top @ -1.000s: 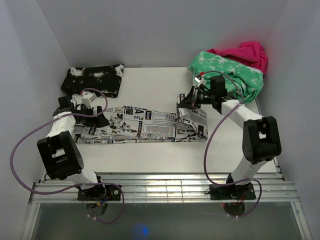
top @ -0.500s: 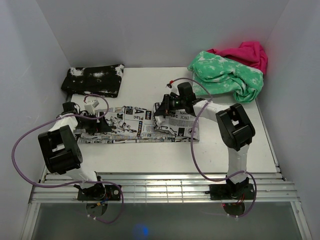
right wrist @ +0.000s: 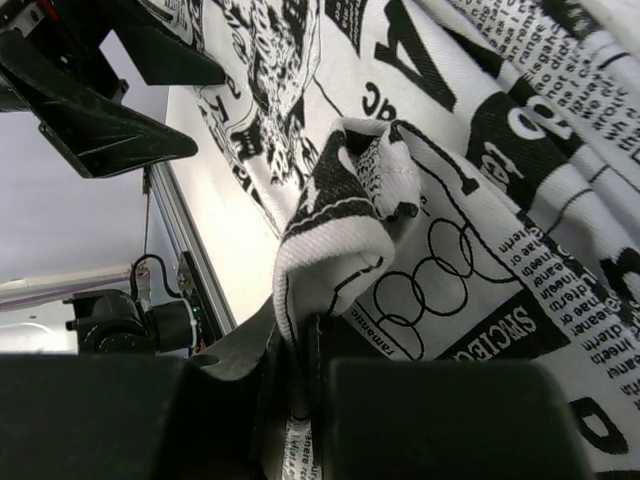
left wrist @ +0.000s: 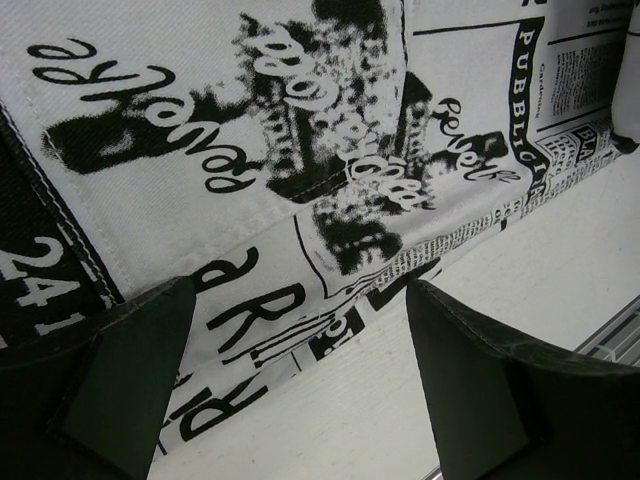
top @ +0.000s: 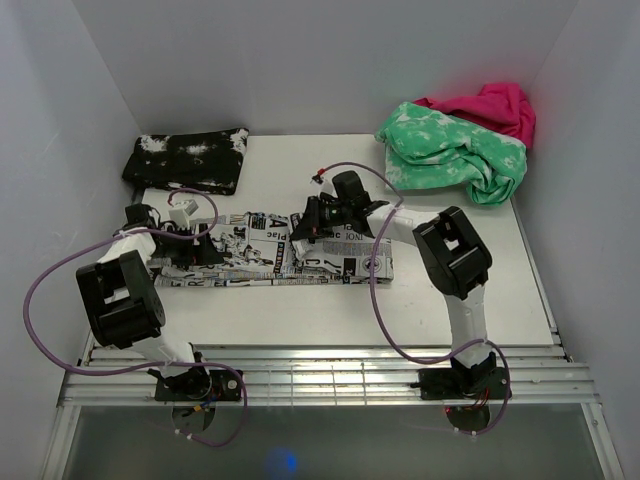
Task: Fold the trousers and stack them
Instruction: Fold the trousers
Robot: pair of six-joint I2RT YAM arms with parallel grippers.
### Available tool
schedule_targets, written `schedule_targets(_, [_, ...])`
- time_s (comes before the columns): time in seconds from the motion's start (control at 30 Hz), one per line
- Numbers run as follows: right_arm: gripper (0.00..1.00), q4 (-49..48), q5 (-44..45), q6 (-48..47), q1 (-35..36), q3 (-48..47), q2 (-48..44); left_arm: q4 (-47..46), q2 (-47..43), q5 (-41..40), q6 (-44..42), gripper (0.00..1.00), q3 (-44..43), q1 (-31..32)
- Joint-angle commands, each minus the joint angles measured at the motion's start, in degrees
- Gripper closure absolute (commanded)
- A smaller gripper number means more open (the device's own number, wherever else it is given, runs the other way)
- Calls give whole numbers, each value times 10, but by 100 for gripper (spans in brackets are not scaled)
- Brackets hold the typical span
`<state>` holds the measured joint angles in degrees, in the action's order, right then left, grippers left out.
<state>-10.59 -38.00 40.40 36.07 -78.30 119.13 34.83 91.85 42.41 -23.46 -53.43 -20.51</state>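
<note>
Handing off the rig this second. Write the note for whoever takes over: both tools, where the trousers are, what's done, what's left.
Left tool: open, fingers astride the left end of the trousers.
Right tool: shut on the trousers' right end, holding it doubled over the strip near mid-table.
Done: trousers lie as one long narrow strip; end-to-end fold half made.
Left: lay the held end down toward the left end, release, then stack, probably with the black speckled garment at far left.

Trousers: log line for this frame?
phase: folding | right jaws: shut on trousers end, over middle | left jaws: open over left end | stack: not yet
</note>
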Motion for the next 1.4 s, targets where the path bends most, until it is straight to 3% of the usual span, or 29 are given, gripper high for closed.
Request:
schedule_targets(0.0, [92,-33,-6,17,11,-27,20,-6,-9,1,-5,2,5,-1])
schedule_targets(0.03, [90,-38,-10,17,13,-32,26,-6,-11,0,-7,2,6,-1])
schedule_targets(0.07, [73,-40,-15,17,14,-36,41,-5,-11,0,-7,2,7,-1])
schedule_targets(0.13, [48,-50,-23,27,16,-40,51,-1,-12,3,-6,2,6,-1])
schedule_targets(0.2, [28,-76,-41,36,19,-40,58,6,-17,13,-11,2,-3,-1])
schedule_targets(0.27, [12,-95,-55,52,20,-34,50,19,-29,54,-26,2,-7,-4])
schedule_targets(0.3, [10,-109,-66,54,20,-34,44,23,-46,73,-30,2,-11,-8])
schedule_targets(0.5, [20,-123,-150,9,-6,-26,-49,23,-96,208,-29,2,-41,-2])
schedule_targets(0.57, [23,-72,-166,-26,-36,-12,-97,23,-99,219,-24,2,-68,15])
schedule_targets(0.7, [24,56,-166,-143,-127,81,-178,-21,-101,191,17,2,-84,113])
schedule_targets(0.77, [24,121,-161,-190,-201,120,-215,-91,-93,181,76,3,-76,138])
schedule_targets(0.93, [25,303,-126,-365,-335,148,-224,-179,-44,105,154,14,-75,224])
schedule_targets(0.97, [21,325,-123,-377,-346,152,-222,-189,-38,82,173,15,-72,225])
schedule_targets(1.1, [11,347,-106,-401,-369,165,-212,-215,-22,18,228,14,-51,225])
schedule_targets(1.2, [10,344,-120,-401,-368,177,-192,-196,-3,-7,246,9,-48,224])
schedule_targets(1.37, [9,309,-129,-382,-365,201,-160,-174,42,21,246,9,-32,227])
